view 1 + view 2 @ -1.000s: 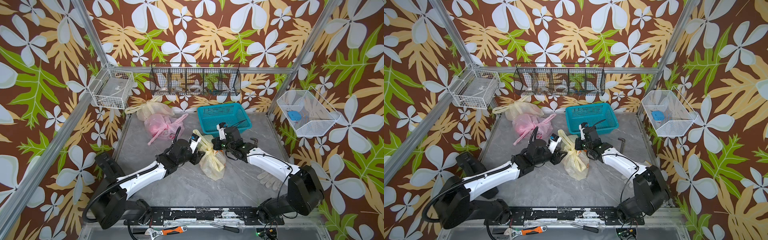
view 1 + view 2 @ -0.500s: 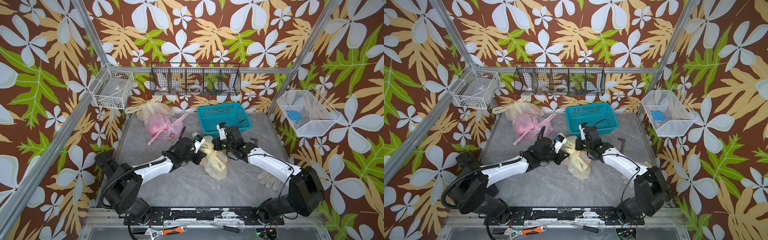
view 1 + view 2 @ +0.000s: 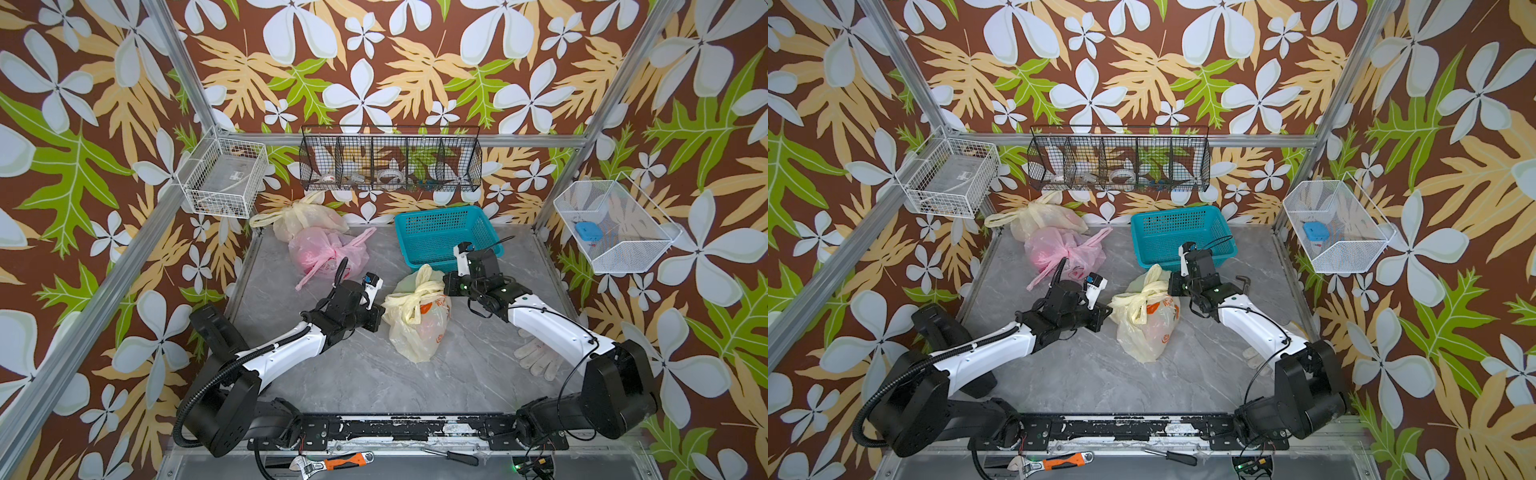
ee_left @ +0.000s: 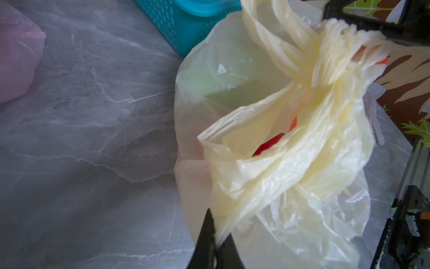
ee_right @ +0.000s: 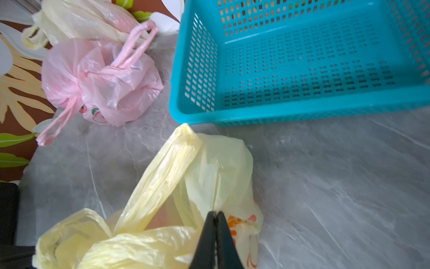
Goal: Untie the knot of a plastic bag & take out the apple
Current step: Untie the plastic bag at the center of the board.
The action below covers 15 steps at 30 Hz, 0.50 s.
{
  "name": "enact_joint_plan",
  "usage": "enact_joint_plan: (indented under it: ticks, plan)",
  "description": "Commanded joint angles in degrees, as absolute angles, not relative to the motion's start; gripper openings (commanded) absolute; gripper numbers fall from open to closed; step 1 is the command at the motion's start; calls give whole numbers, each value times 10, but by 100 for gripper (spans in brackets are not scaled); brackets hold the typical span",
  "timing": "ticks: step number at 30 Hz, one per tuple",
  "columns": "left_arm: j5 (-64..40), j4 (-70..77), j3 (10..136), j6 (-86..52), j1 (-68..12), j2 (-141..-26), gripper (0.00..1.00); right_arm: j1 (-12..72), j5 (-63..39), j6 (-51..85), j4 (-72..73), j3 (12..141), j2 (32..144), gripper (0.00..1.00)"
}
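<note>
The bag [image 3: 419, 328] lies on the table [image 3: 332, 374] just in front of the basket [image 3: 439, 210], its knot [image 3: 417, 297] still tied. The left gripper [image 4: 215, 233] and right gripper [image 5: 216, 216] are each clamped on the bag's plastic, on opposite sides of the knot.

Yellow plastic bag [image 3: 419, 332], knotted, left hand [image 3: 380, 316] and right hand [image 3: 445, 286] pinching its sides
</note>
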State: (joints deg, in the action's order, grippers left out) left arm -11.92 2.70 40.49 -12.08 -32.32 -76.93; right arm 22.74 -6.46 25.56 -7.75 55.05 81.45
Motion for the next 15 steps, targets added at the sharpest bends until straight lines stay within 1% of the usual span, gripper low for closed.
enact_joint_plan:
  ticks: [1,2,4,5,6,7,8,10,13,15]
  plan:
    - [-134,38,402,-111,-320,-763,0,226,-60,261,-33,542,801,0]
    - [-146,44,405,-111,-320,-763,2,226,-74,250,-36,551,803,6]
    - [-152,44,418,-109,-320,-759,26,227,-101,206,-74,588,807,27]
    - [-150,42,422,-108,-320,-754,34,226,-103,185,-98,607,806,36]
    - [-143,42,425,-105,-320,-745,41,227,-100,164,-127,627,802,46]
    - [-133,45,427,-104,-320,-733,45,226,-90,147,-153,643,794,54]
    - [-128,50,426,-102,-320,-725,47,226,-84,133,-172,655,784,59]
    - [-128,67,425,-94,-320,-710,51,227,-94,97,-196,669,764,66]
    - [-135,73,440,-79,-323,-718,54,240,-127,55,-196,663,760,68]
    - [-136,65,459,-70,-336,-735,56,268,-113,23,-211,668,776,70]
